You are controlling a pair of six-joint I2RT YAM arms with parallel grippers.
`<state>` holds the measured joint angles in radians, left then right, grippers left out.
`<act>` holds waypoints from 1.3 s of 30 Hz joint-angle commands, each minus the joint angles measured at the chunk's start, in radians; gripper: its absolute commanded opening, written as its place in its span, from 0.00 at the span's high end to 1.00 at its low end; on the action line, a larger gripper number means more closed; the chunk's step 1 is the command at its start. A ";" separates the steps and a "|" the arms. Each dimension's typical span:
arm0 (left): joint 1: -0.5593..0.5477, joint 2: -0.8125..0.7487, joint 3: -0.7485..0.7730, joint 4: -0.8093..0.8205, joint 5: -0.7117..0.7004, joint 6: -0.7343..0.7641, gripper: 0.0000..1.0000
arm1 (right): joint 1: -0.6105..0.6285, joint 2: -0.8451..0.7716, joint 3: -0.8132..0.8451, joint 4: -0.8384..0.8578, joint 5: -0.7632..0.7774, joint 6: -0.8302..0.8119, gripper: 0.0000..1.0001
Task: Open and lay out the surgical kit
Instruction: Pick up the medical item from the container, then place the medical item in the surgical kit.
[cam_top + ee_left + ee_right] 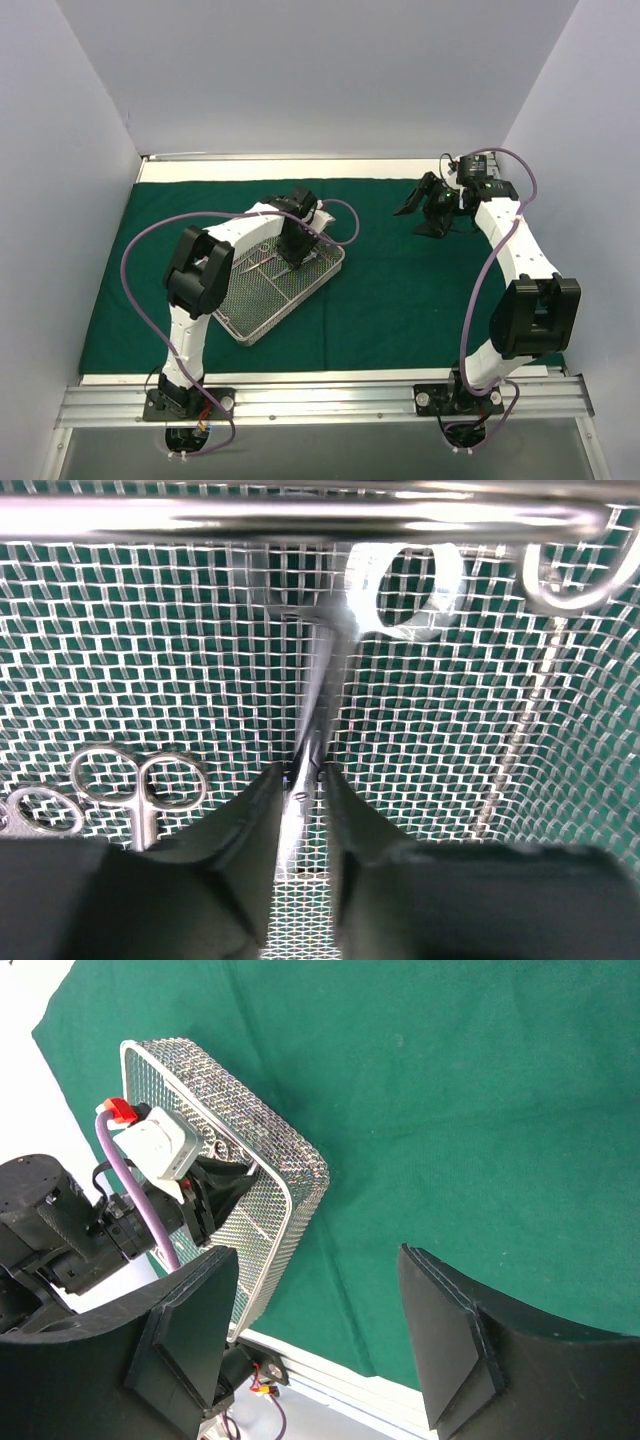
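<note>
Green cloth (400,290) lies spread flat over most of the table, with white walls (300,70) close on three sides. On it, left of the middle, sits the tray (256,334), turned at an angle to the cloth's edges. Inside it lie the tools. One instrument (322,670) runs along the mesh floor with its ring handle up by the tray's top rail. Scissors (141,805) lie to the left of it, and another ringed piece (565,605) lies to the right, its rings by the same rail.

The left gripper (297,256) reaches down into the tray from above. Its fingers (250,830) sit tight on either side of the instrument's shank, pinching it, with the tips low near the mesh. The right gripper (420,212) hangs over the far right part of the cloth, well apart from the tray and turned toward it. Its fingers (190,1330) stand spread wide, with cloth, a corner of the tray and the table's near edge showing between them.

Both arms rise from a metal rail (320,400) at the table's near edge, and purple cables (140,270) loop off them.
</note>
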<state>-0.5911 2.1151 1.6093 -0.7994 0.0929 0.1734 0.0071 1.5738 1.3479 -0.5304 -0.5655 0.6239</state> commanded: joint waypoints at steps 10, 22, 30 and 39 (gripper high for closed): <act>0.014 -0.075 -0.137 -0.009 -0.134 -0.084 0.92 | -0.002 -0.052 -0.024 0.018 -0.025 0.000 0.35; 0.100 -0.259 -0.035 -0.132 -0.084 -0.097 0.98 | 0.057 -0.005 0.005 0.049 -0.020 0.008 0.35; 0.119 -0.360 0.007 -0.139 0.008 -0.155 0.98 | 0.229 0.078 0.077 0.171 -0.082 0.094 0.29; 0.100 -0.359 0.126 -0.153 0.059 -0.227 0.98 | 0.372 0.242 0.221 0.392 -0.142 0.333 0.25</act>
<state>-0.4797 1.7885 1.6722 -0.9417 0.1055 -0.0158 0.3435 1.7817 1.4815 -0.2420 -0.6720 0.8551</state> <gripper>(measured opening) 0.174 0.757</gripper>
